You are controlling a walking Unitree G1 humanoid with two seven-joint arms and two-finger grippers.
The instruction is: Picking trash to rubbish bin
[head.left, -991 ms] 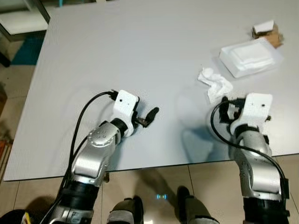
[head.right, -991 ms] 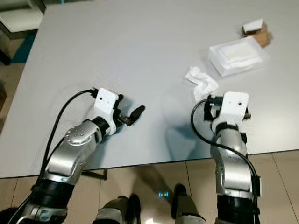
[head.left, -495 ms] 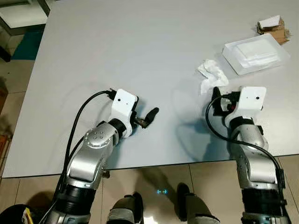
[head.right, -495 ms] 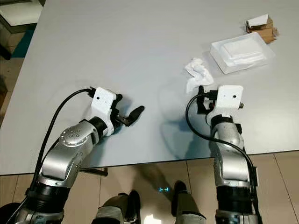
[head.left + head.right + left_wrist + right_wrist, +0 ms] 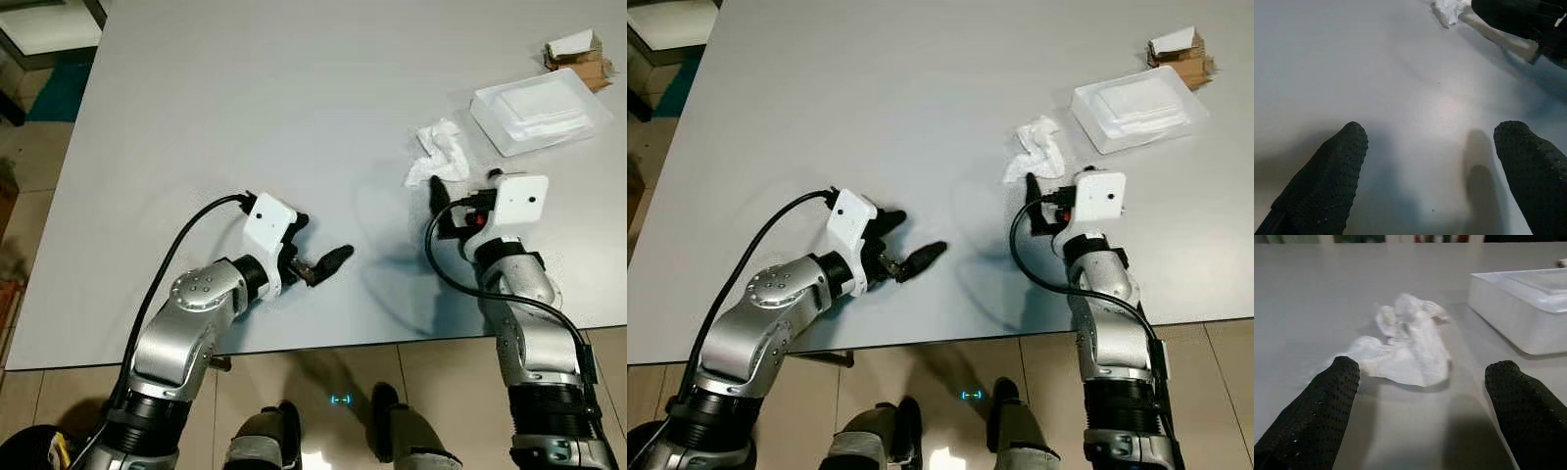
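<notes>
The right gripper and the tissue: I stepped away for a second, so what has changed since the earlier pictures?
The right gripper has closed in on the crumpled tissue, fingers open, the tissue just ahead of them, not yet grasped. The left gripper has opened wider and reached a little further over the table. The tissue has shifted a little forward and to the left; the white tray and the small carton lie where they were.

Your table [image 5: 245, 88] lies bare across the upper left and centre, open to either arm. At upper right, the white tray [image 5: 541, 110] and cardboard scrap [image 5: 578, 59] crowd the crumpled tissue [image 5: 438, 152].
</notes>
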